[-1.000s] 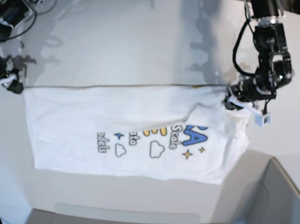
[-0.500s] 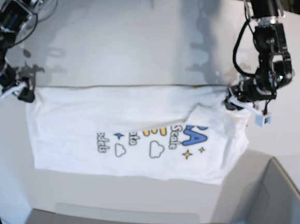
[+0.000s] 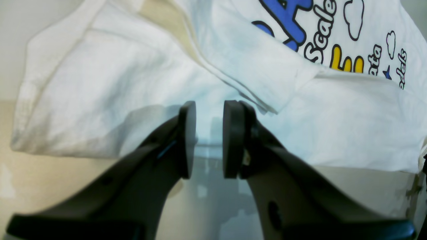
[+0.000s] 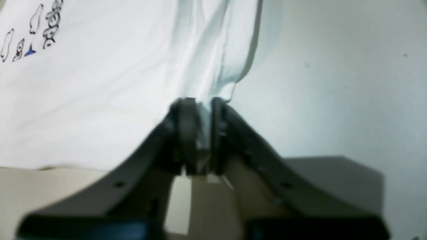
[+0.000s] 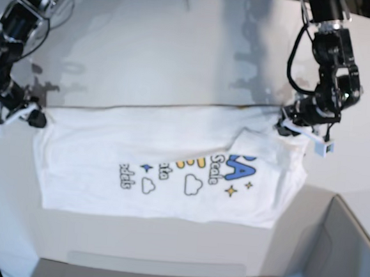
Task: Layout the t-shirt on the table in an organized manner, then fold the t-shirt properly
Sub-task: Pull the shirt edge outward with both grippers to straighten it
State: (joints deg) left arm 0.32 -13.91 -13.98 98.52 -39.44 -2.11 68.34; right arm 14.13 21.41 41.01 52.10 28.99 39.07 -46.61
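1. The t-shirt [image 5: 170, 166] is spread across the near half of the table [image 5: 166, 53], printed face up, with blue and yellow lettering, clouds and stars shown toward its right part in the base view.
2. A long straight fold is seen along the shirt's far edge, and a flap is turned over the print near the upper right, so part of the lettering is covered.
3. The left gripper [image 3: 209, 140] is placed at the shirt's far right corner in the base view [image 5: 295, 126].
4. In the left wrist view its pads are held a narrow gap apart at the cloth's edge; cloth lies just beyond the tips, but whether any is pinched cannot be told.
5. The right gripper [image 4: 199, 133] is placed at the shirt's far left corner in the base view [image 5: 36, 119].
6. Its fingers [image 4: 186, 133] are drawn nearly together, and a bunched edge of the shirt is clamped between them.
7. From that grip the cloth is gathered into pleats that fan out over the table.
8. A grey bin [image 5: 342, 253] is seen at the near right, just beside the shirt's lower right corner.
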